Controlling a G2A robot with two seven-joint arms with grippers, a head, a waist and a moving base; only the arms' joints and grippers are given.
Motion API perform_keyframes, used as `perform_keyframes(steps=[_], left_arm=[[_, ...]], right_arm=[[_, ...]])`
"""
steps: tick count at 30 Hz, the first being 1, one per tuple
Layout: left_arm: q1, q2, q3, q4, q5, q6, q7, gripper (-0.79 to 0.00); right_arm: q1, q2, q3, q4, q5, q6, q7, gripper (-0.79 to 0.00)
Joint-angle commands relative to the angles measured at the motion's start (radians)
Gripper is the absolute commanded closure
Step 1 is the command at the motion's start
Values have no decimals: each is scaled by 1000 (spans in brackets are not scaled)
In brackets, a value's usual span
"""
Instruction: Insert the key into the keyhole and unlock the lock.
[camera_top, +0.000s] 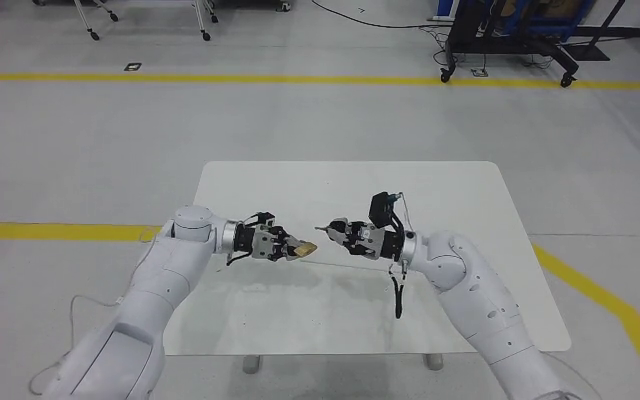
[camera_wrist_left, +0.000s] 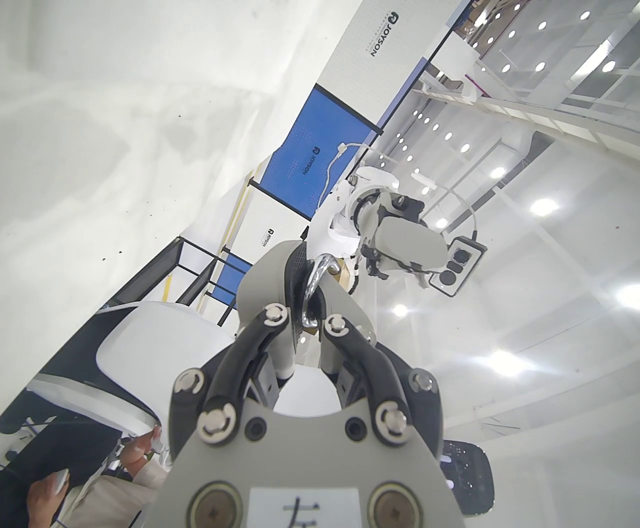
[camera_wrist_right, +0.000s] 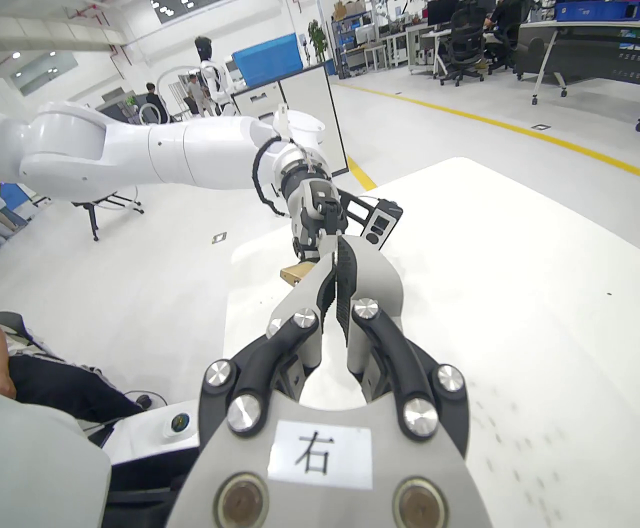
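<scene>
Above the white rounded tabletop (camera_top: 450, 200) my two arms meet nose to nose. The left hand (camera_top: 288, 245) is clenched on the chrome shackle (camera_wrist_left: 312, 290) of a small brass-coloured padlock (camera_top: 304, 248), whose body juts past the fingertips toward the right hand (camera_top: 337, 231). That hand is clamped shut, its ribbed black pads (camera_wrist_right: 345, 280) pressed tight, on what I take to be the thin metal key (camera_top: 322, 229), a sliver poking out toward the lock. The relation that counts is this: the padlock lies just beside the key's tip, toward the robot's left and a touch nearer its body. The two are apart, and the lock's long axis runs roughly along the line between the two hands. Both are held off the tabletop. I cannot make out the keyhole, so I only judge that it sits on the end facing the key. The right hand looks the one to close the gap, once the slight sideways offset is lined up. A black camera box (camera_top: 380, 209) rides on the right wrist and a black cable (camera_top: 397, 292) hangs beneath it. Both sit behind the fingertips and out of the path.
</scene>
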Motion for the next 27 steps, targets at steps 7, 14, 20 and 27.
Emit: perform_keyframes(steps=[7, 14, 20, 27], left_arm=[[21, 2, -7, -27, -7, 4, 42, 0], [48, 16, -27, -81, -4, 43, 90, 0], [62, 22, -34, -107, -2, 97, 125, 0], [68, 27, -28, -127, 16, 119, 125, 0]], right_arm=[[6, 4, -1, -46, -95, -9, -4, 0], [-27, 30, -7, -235, -774, -55, -213, 0], [-77, 61, -39, -281, -1174, 16, -488, 0], [-104, 85, -60, -307, -1372, 106, -591, 0]])
